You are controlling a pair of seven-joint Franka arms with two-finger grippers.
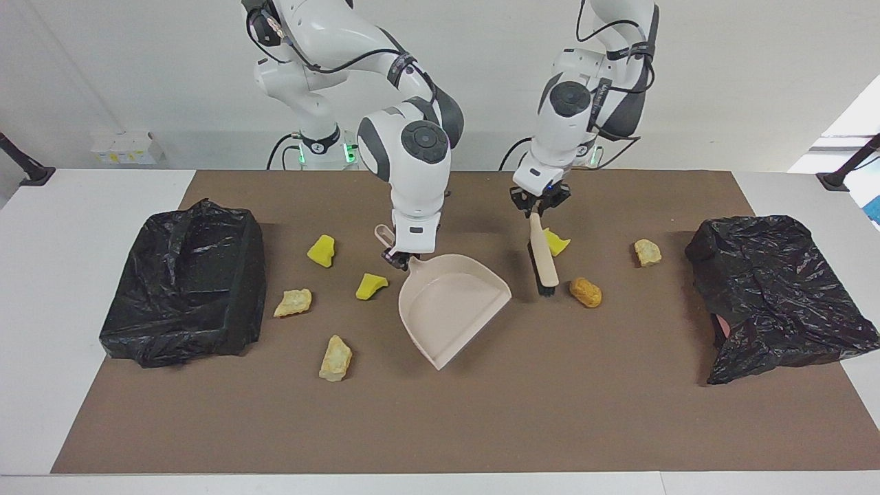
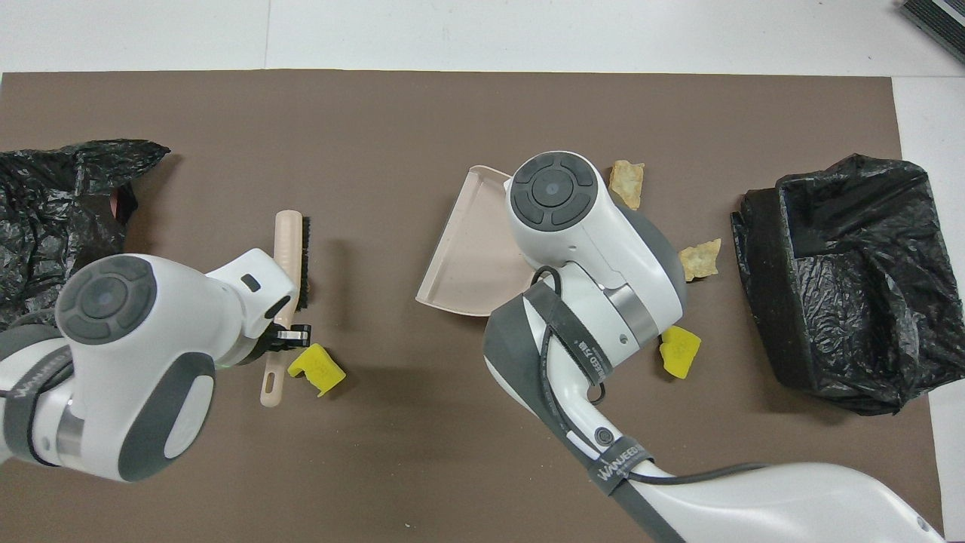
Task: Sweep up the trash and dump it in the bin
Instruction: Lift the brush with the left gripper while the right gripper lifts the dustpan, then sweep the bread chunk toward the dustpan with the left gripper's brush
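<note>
My right gripper (image 1: 400, 257) is shut on the handle of the beige dustpan (image 1: 454, 306), which is held above the brown mat with its mouth facing away from the robots; it also shows in the overhead view (image 2: 467, 253). My left gripper (image 1: 540, 201) is shut on the handle of a beige brush (image 1: 544, 265), whose black bristles are clear of the mat. Trash lies scattered: a yellow piece (image 1: 555, 242) and a brown lump (image 1: 586, 291) beside the brush, a tan lump (image 1: 647, 252), two yellow pieces (image 1: 321, 250) (image 1: 371, 286) and two tan lumps (image 1: 293, 302) (image 1: 336, 358) beside the dustpan.
A bin lined with a black bag (image 1: 185, 282) stands at the right arm's end of the table. A second black-bagged bin (image 1: 777, 295) stands at the left arm's end. The brown mat (image 1: 481, 426) covers the table's middle.
</note>
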